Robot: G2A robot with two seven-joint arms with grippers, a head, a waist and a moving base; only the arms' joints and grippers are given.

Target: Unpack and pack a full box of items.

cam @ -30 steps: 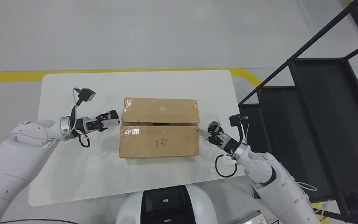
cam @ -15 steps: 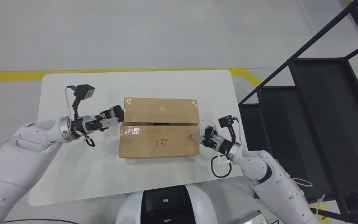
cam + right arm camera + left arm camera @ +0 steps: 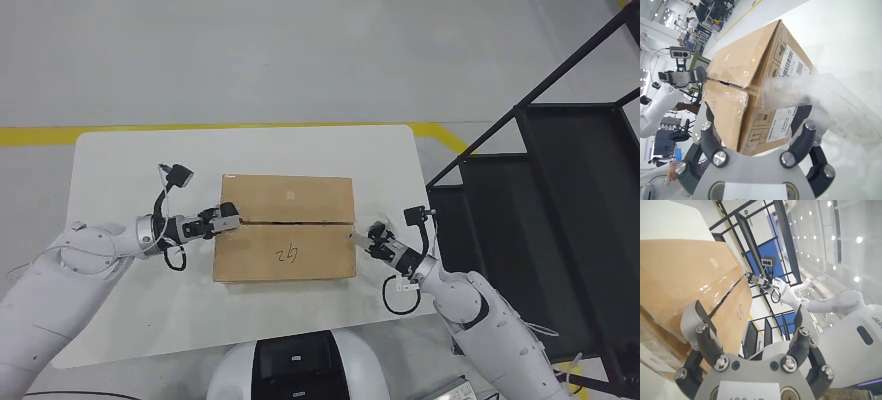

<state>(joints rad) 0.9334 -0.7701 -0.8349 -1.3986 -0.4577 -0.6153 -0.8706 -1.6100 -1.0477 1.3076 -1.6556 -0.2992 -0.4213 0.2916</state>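
A brown cardboard box (image 3: 285,235) with its top flaps down stands at the middle of the white table (image 3: 120,160). The taped seam between the flaps is split. My left gripper (image 3: 232,214) is open at the seam's left end; in the left wrist view, one fingertip (image 3: 696,311) rests against the box (image 3: 687,272) by the seam. My right gripper (image 3: 360,240) is open at the box's right end. A strip of clear tape (image 3: 791,91) clings to one of its fingers (image 3: 802,115), in front of the labelled end of the box (image 3: 738,62).
A dark metal stair frame (image 3: 540,170) stands close beyond the table's right edge. Bare table lies behind the box and to its left. The box's right end wall carries white printed labels (image 3: 793,62).
My left gripper has moved right, up to the left end of the box seam. My right gripper went in toward the box's right end and has pulled slightly back.
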